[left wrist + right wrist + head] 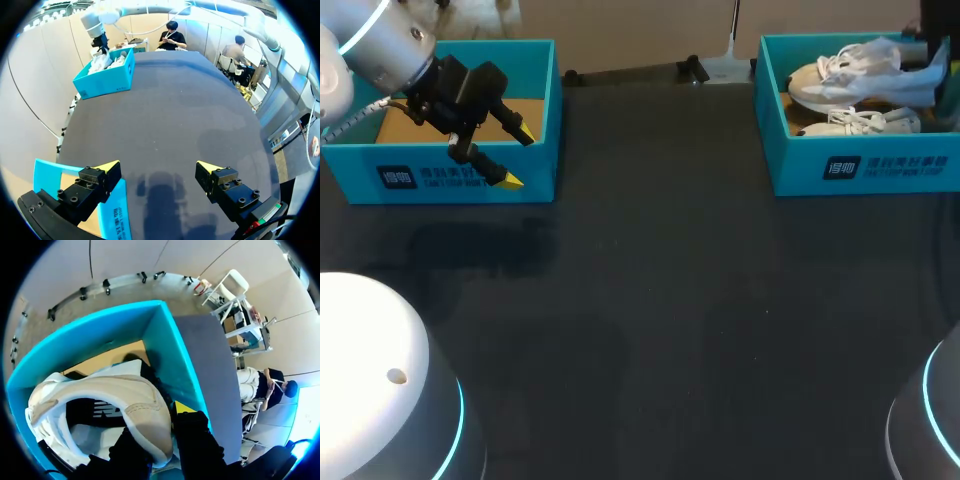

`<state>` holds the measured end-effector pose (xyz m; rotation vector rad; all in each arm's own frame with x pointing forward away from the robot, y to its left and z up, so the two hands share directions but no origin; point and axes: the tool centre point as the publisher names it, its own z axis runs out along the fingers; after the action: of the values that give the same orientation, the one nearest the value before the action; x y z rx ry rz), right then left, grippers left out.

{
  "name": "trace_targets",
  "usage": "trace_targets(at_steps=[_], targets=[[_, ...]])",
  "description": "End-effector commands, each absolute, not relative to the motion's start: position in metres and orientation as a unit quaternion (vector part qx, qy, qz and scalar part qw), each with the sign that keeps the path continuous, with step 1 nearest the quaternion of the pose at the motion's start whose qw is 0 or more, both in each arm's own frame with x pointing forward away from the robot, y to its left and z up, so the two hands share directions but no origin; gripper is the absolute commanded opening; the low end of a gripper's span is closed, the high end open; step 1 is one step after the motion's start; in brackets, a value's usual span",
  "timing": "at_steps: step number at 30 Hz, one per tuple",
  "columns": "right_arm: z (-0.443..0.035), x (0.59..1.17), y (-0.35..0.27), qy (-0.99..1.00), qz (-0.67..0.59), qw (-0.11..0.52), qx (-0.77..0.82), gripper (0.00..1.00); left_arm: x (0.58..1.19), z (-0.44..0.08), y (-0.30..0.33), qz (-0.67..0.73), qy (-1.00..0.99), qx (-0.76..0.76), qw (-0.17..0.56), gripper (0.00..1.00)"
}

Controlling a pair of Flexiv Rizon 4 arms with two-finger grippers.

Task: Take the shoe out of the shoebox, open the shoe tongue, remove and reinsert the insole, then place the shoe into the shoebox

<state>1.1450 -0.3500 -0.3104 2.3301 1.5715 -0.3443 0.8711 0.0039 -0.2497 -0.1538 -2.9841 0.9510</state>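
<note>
Two white shoes lie in the blue shoebox (860, 170) at the far right. In the right wrist view my right gripper (162, 440) is down inside this box (172, 347), shut on the heel collar of the upper white shoe (125, 400), with one finger inside the shoe and one outside. The same shoe (860, 75) rests above the second shoe (865, 122) in the head view. My left gripper (517, 157) hangs open over the front wall of the left blue box (460, 178), holding nothing. Its own view shows the wide gap between its tips (157, 167).
The left box (112, 215) has only a brown cardboard floor (405, 125) showing inside. The dark tabletop (660, 300) spreads between the two boxes. Parts of my two arms show at the near corners. Black wheeled feet stand on the floor beyond the back edge.
</note>
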Motion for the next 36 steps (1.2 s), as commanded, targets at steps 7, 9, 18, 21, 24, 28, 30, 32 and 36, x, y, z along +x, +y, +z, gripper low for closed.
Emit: trace_targets(at_steps=[7, 9, 18, 21, 24, 28, 30, 32, 36], targets=[[-0.338, 1.153, -0.352, 0.534, -0.127, 0.15, 0.822, 0.0, 0.872, -0.25, 0.004, 0.302, -0.952, -0.049, 0.003, 1.0], [-0.342, 1.153, -0.351, 0.534, -0.13, 0.15, 0.822, 0.0, 0.872, -0.25, 0.004, 0.302, -0.952, -0.049, 0.003, 1.0], [-0.351, 1.155, -0.352, 0.529, -0.13, 0.146, 0.826, 0.0, 0.872, -0.25, 0.004, 0.302, -0.952, -0.049, 0.003, 1.0], [-0.354, 1.157, -0.353, 0.529, -0.127, 0.147, 0.826, 0.0, 0.872, -0.25, 0.004, 0.302, -0.952, -0.049, 0.003, 1.0], [-0.352, 1.158, -0.352, 0.524, -0.118, 0.144, 0.831, 0.29, 0.872, -0.25, 0.004, 0.302, -0.952, -0.049, 0.003, 1.0], [-0.349, 1.158, -0.349, 0.523, -0.115, 0.144, 0.832, 0.93, 0.872, -0.25, 0.004, 0.302, -0.952, -0.049, 0.003, 1.0], [-0.346, 1.157, -0.346, 0.525, -0.114, 0.144, 0.831, 1.0, 0.872, -0.25, 0.004, 0.302, -0.952, -0.049, 0.003, 1.0], [-0.343, 1.156, -0.345, 0.526, -0.113, 0.144, 0.831, 1.0, 0.872, -0.25, 0.004, 0.302, -0.952, -0.049, 0.003, 1.0], [-0.334, 1.153, -0.341, 0.528, -0.107, 0.147, 0.829, 1.0, 0.872, -0.25, 0.004, 0.302, -0.952, -0.049, 0.003, 1.0]])
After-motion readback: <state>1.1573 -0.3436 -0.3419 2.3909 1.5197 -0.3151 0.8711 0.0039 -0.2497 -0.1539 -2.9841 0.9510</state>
